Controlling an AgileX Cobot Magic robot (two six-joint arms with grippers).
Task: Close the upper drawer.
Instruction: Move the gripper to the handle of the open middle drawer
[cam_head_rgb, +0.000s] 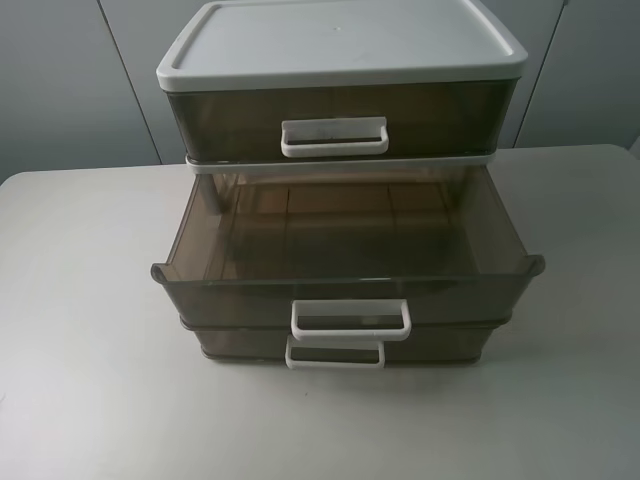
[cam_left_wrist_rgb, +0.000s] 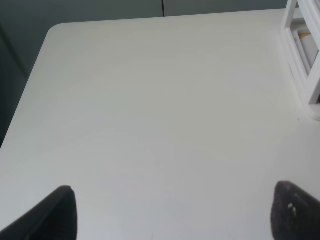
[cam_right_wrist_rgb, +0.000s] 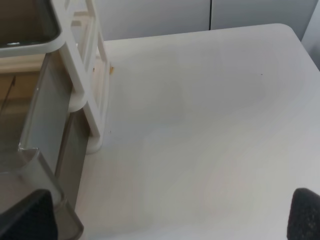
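Drawer (cam_head_rgb: 230, 295) juts toward 6 o'clock from cabinet (cam_head_rgb: 340, 40) as left gripper (cam_left_wrist_rgb: 177, 215) and right gripper (cam_right_wrist_rgb: 167, 217) gape wide, empty.

Open drawer (cam_head_rgb: 230, 295) juts out mid-table (cam_head_rgb: 90, 400); bare tabletop left, right and in front. Front handle (cam_head_rgb: 350, 303) unblocked, nothing in the way.

drawer (cam_head_rgb: 240, 296) | smoky clear, wht handle (cam_head_rgb: 350, 304) | mid tier, pulled far out
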